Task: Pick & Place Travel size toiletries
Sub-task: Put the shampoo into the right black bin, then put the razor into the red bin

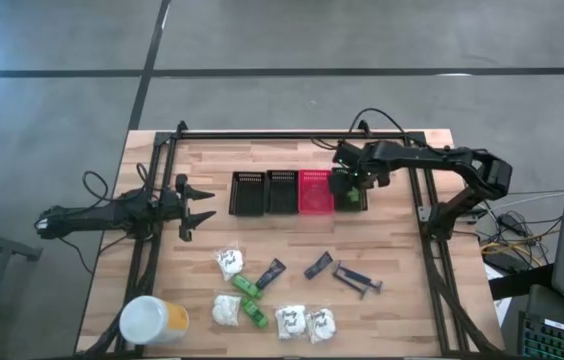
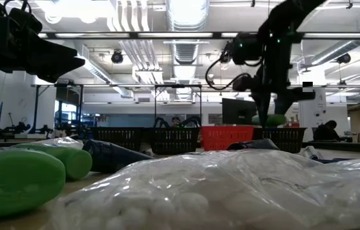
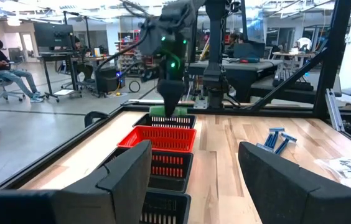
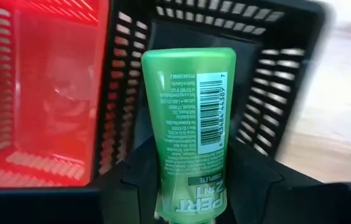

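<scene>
My right gripper (image 1: 348,186) hangs over the rightmost black mesh basket (image 4: 269,68) of a row of baskets and is shut on a small green bottle (image 4: 188,118). In the low view the bottle (image 2: 269,119) sits just above that basket's rim (image 2: 285,133). The other toiletries lie flat on the near half of the table: white packets (image 1: 229,262) (image 1: 290,320), two green bottles (image 1: 247,285), dark tubes (image 1: 317,265) and razors (image 1: 359,281). My left gripper (image 1: 198,206) waits open at the table's left, touching nothing. My right gripper pinches the green bottle between its two fingers at the printed end (image 4: 191,193), coming from above and pointing down. The bottle is lifted clear and lies roughly level between the fingers. Its broad free end (image 4: 188,59) sticks out over the black basket.
A red basket (image 1: 315,190) and two more black baskets (image 1: 247,192) (image 1: 282,190) stand left of the target basket. A large yellow container with a white lid (image 1: 152,322) stands at the near left corner. Black frame rails (image 1: 427,210) border the table.
</scene>
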`<state>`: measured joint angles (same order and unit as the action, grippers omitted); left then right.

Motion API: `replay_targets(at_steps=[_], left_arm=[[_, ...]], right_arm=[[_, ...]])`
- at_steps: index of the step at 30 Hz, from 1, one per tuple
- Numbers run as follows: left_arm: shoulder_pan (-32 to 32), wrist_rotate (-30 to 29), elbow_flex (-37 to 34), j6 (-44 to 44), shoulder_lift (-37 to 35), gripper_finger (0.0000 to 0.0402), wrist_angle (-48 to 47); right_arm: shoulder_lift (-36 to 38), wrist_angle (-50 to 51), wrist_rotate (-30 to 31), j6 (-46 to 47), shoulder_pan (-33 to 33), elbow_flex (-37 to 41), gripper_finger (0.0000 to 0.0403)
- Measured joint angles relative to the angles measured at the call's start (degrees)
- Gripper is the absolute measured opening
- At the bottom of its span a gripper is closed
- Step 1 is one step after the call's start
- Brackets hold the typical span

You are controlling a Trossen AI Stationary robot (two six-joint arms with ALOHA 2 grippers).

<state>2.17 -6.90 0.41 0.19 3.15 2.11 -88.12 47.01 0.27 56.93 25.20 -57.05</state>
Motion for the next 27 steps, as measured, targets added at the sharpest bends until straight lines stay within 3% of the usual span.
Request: replay_targets(at_steps=[7,20,27], left_arm=[[-0.01,0.00,0.00,0.00,0.00,0.0248,0.00],[-0.01,0.00,0.00,0.00,0.01,0.0248,0.00],[0.01,0.00,0.01,0.00,0.01,0.0248,0.00]], right_arm=[[-0.01,-6.50,-0.52,0.35,0.73,5.53,0.0151],[1.13,-7.36,3.02,1.63,-0.03,4.83,0.0261],[2.51,-5.29,2.93,-2.69,-4.96,1.93,0.0300]])
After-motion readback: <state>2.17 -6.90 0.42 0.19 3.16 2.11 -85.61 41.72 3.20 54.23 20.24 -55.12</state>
